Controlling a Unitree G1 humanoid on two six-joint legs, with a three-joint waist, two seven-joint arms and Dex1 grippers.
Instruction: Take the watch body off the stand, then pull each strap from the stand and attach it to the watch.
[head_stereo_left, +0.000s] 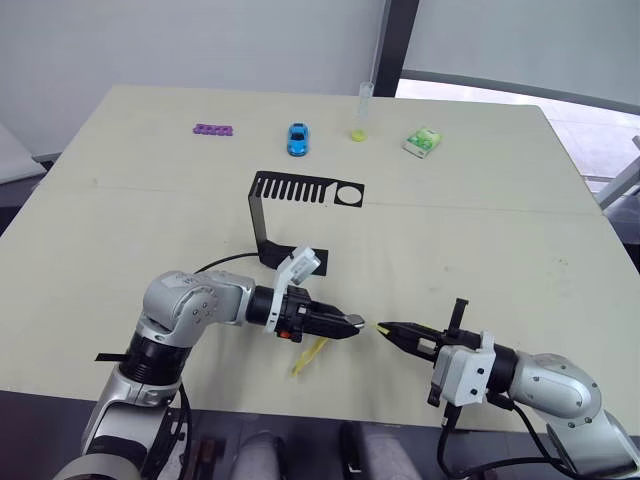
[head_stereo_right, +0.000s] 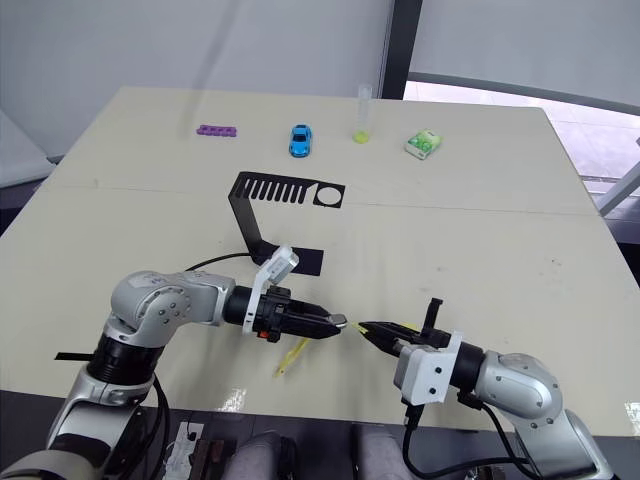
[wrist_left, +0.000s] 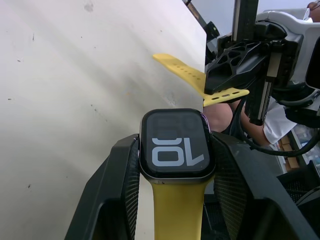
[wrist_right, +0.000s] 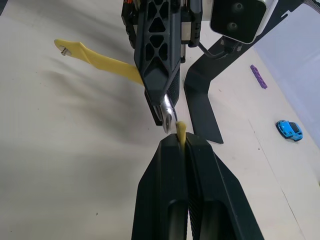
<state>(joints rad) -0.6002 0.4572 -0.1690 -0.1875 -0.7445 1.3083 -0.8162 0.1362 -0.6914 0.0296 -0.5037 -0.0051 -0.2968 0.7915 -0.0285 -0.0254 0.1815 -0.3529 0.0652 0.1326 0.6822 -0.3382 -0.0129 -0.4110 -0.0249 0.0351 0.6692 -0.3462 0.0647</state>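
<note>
My left gripper (head_stereo_left: 350, 322) is shut on the watch body (wrist_left: 175, 145), whose dark screen shows white digits. One yellow strap (head_stereo_left: 308, 357) is fixed to the watch and hangs down toward the table. My right gripper (head_stereo_left: 392, 330) is shut on the second yellow strap (wrist_right: 181, 131); its short tip pokes out a small gap from the watch's metal edge (wrist_right: 169, 116). The two grippers point at each other near the table's front. The black stand (head_stereo_left: 290, 190) sits behind them with nothing on its slotted top plate.
Along the far side of the table lie a purple piece (head_stereo_left: 213, 130), a blue toy car (head_stereo_left: 298, 139), a clear tube with a yellow tip (head_stereo_left: 361, 115) and a green packet (head_stereo_left: 423, 143). The table's front edge runs just below both grippers.
</note>
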